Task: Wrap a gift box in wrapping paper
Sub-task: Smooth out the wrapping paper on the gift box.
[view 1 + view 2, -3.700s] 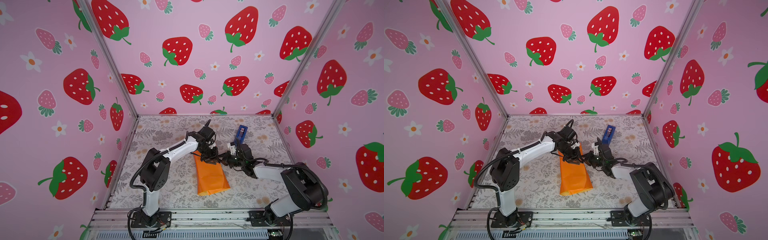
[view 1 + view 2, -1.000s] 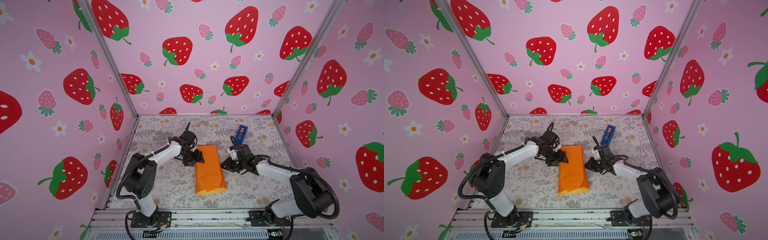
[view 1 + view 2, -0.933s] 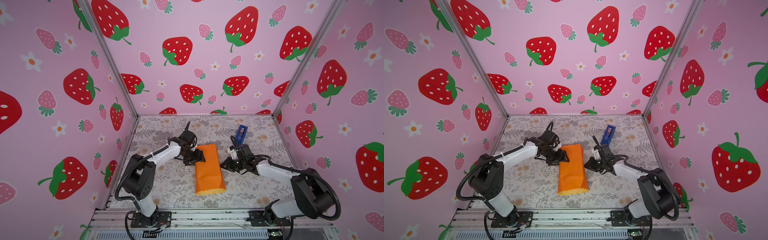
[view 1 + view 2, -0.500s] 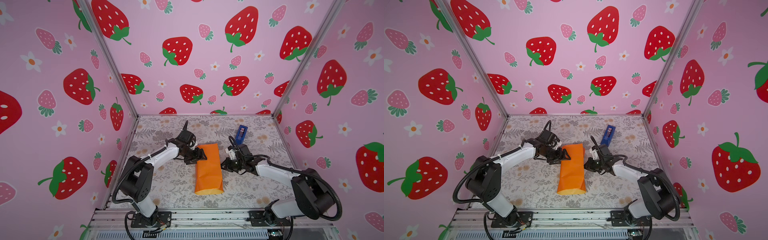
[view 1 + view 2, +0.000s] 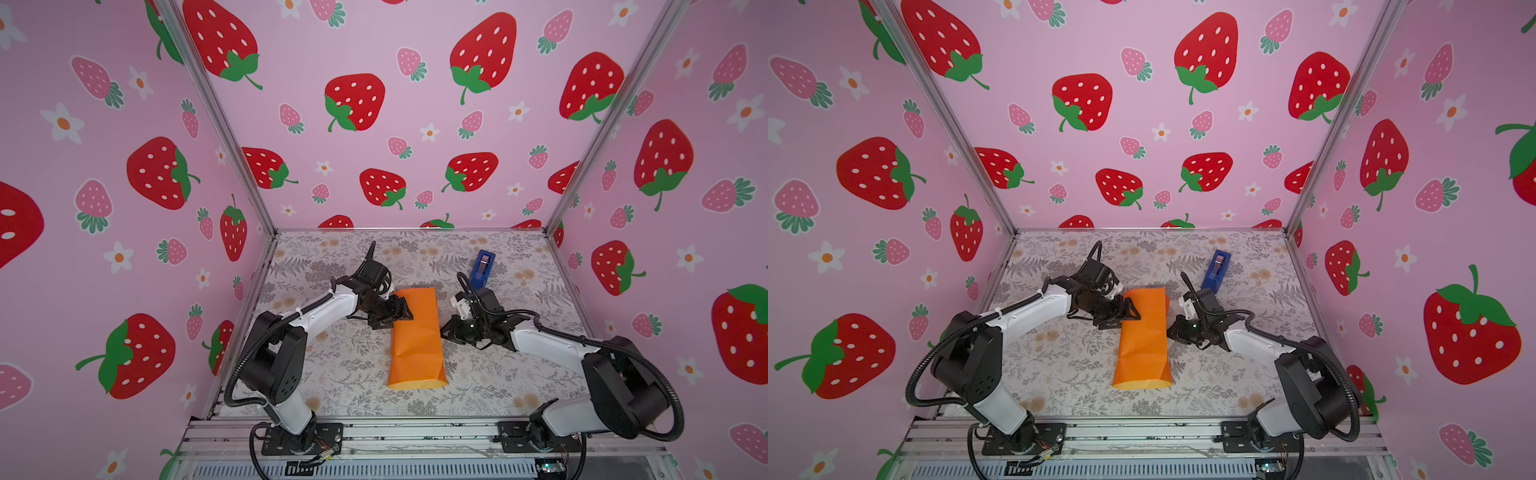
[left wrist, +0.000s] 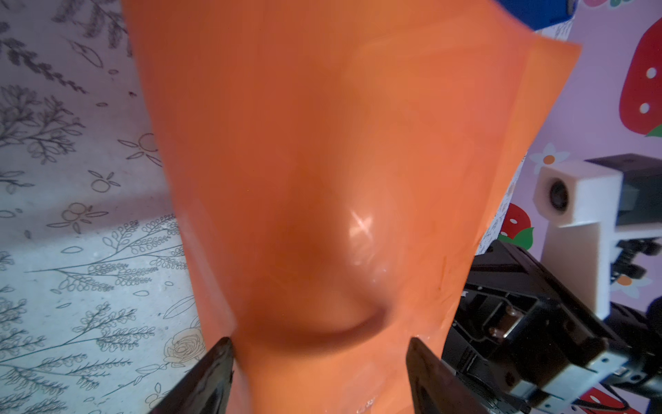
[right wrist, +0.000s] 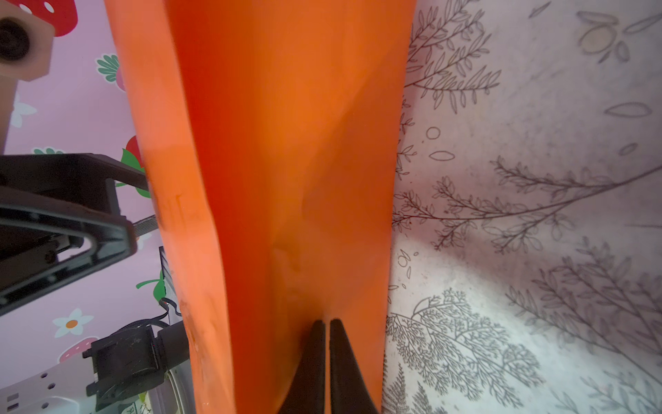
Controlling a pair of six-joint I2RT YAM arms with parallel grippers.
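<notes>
Two risks here, I think. 1st: no tape is visible on the paper (image 5: 415, 332), so if a hand lets go, the fold prob. springs open. 2nd: the paper is glossy and has dents, so a hard push from either side can crease or tear it, or shift the box inside. The box itself is not visible; I judge it is under the paper, which lies as a long folded packet in the middle of the desk (image 5: 332, 374), w/ the tape holder (image 5: 482, 266) well apart at the back. Left hand (image 5: 400, 316) reaches in low from one side, fingers spread wide w/ a paper bulge between them; real squeeze or not, I cannot tell. Right hand (image 7: 324, 322) comes low from the opposite side, fingers pressed together, tips against the paper.
</notes>
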